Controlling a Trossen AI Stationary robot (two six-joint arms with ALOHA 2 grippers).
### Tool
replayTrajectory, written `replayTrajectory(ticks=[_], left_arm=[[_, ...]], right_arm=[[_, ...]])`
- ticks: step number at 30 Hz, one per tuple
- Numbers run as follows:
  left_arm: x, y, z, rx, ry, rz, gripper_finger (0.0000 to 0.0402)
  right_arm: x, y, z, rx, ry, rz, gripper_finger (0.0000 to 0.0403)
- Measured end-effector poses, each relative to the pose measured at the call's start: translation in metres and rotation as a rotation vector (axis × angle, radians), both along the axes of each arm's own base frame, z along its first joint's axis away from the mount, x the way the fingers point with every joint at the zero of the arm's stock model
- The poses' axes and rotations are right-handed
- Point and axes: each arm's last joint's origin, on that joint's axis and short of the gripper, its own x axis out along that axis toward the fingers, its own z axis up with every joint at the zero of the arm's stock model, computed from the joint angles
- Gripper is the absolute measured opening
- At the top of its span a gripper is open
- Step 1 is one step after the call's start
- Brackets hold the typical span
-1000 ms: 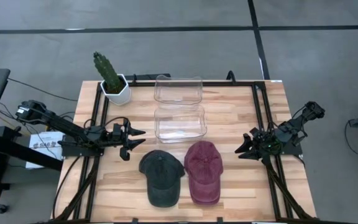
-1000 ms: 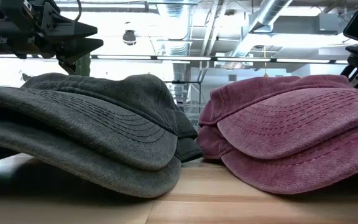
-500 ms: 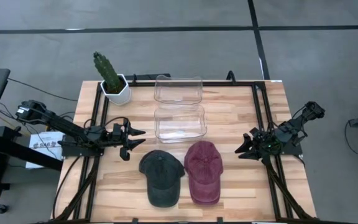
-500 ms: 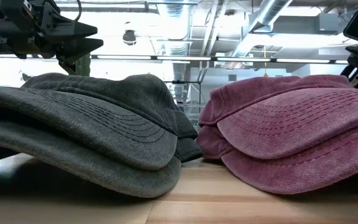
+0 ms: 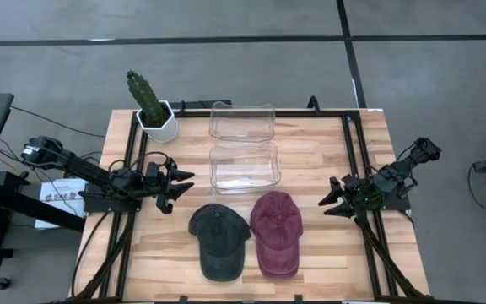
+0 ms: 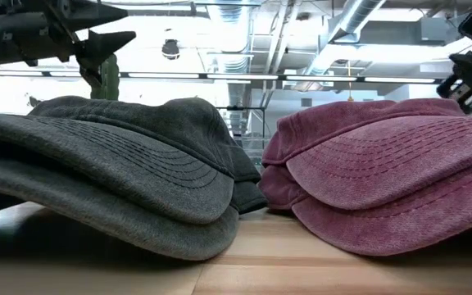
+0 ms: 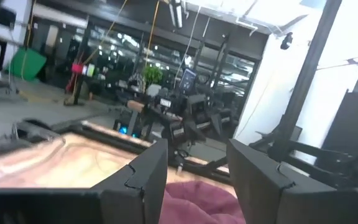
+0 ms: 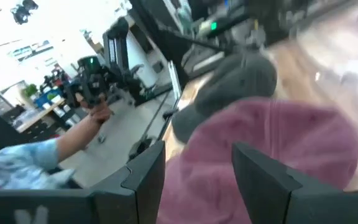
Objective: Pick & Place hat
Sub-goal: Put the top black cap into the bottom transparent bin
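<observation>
Two caps lie side by side on the wooden table near its front edge, brims toward the near edge: a dark grey cap (image 5: 218, 241) (image 6: 121, 172) on the left and a maroon cap (image 5: 276, 232) (image 6: 383, 172) on the right. My left gripper (image 5: 182, 187) (image 6: 125, 24) (image 7: 197, 168) hovers open above the table's left side, pointing toward the caps. My right gripper (image 5: 327, 201) (image 8: 197, 165) hovers open at the right side, pointing at the maroon cap (image 8: 260, 143), with the grey cap (image 8: 235, 87) beyond it. Neither gripper has anything between its fingers.
Two clear plastic bins stand behind the caps, one at mid-table (image 5: 245, 166) and one at the far edge (image 5: 242, 121). A cactus in a white pot (image 5: 153, 108) stands at the far left corner. A person's hand (image 8: 95, 118) shows beyond the table.
My left gripper has tipped its fingertips upward and rolled a little, staying over the same spot. My right gripper has rolled about its pointing line without leaving its place. Both caps lie as before.
</observation>
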Motion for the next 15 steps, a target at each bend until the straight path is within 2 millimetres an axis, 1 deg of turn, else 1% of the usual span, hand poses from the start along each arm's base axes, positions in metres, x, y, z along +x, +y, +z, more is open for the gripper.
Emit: replayTrajectory(ticks=[3,6,8,12,15], left_arm=[[0.003,-0.001,-0.005,-0.03,0.035,-0.011,0.0163],[0.008,-0.002,-0.014,-0.015,0.102,-0.01,0.0163],[0.014,-0.004,-0.019,0.0,0.147,-0.009,0.0163],[0.031,-0.01,-0.024,0.027,0.22,-0.015,0.0163],[0.051,-0.019,-0.024,0.049,0.255,-0.071,0.0163]], right_arm=[[0.001,-0.002,0.007,-0.052,-0.09,-0.04,0.0175],[0.001,-0.002,0.015,-0.058,-0.175,-0.048,0.0175],[0.001,-0.002,0.018,-0.095,-0.22,-0.051,0.0175],[0.001,-0.003,0.021,-0.182,-0.286,-0.064,0.0175],[0.002,-0.005,0.022,-0.257,-0.314,-0.087,0.0175]])
